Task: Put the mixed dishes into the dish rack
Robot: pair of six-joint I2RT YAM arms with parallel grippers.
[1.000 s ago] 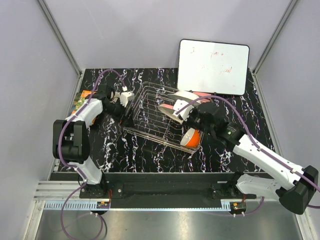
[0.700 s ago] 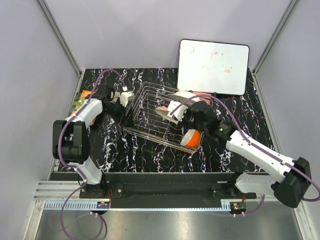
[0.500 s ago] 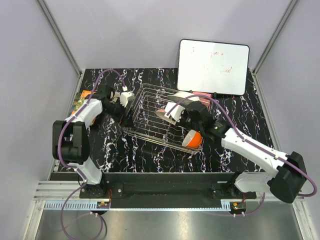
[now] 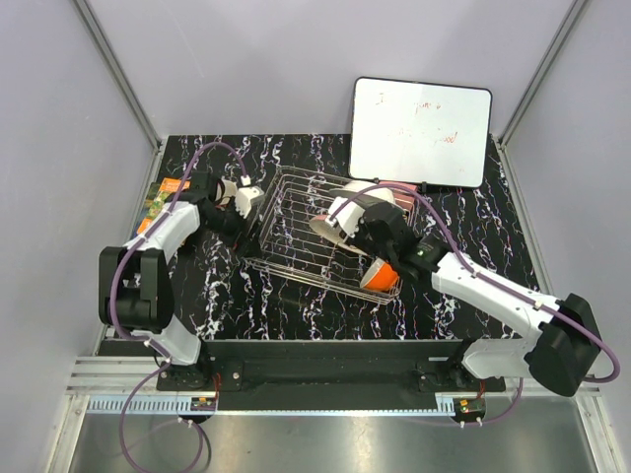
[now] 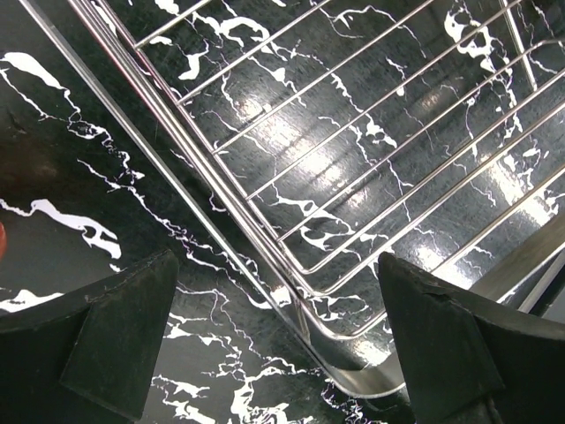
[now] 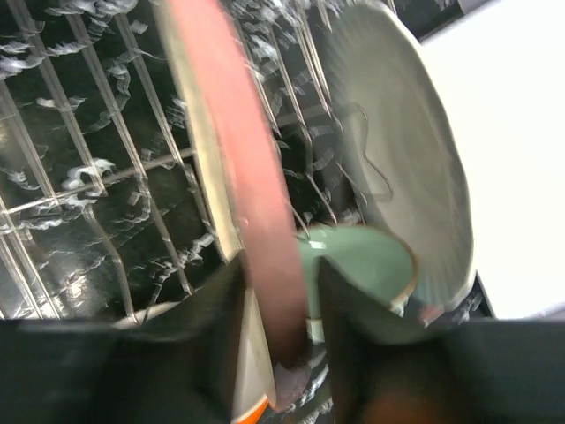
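1. The pink plate stands on edge inside the rack, over its right half. The right gripper is opening around its rim, 1 finger on each side.
2. It looks like glazed ceramic: stiff, slick, fairly heavy for its size, and likely to chip against wire or another dish. A firm hold on the rim suits it, and it should go down gently between 2 prongs. If released while leaning, it could tip onto its neighbours.
3. Just beyond it in the right wrist view, a white plate also stands on edge in the rack. A green bowl sits low between the 2 plates, close to both. Whether they touch cannot be told.
4. An orange bowl lies tilted in the rack's near right corner, below the right gripper in the top view.
5. The left half of the rack shows bare wire. What looks like a mug stands partly hidden behind the left gripper, left of the rack.
6. The left gripper hangs low at the rack's left rim with its fingers spread wide, holding nothing. The rim runs between them.
7. The rack rests on a black marbled table. A whiteboard leans behind it.
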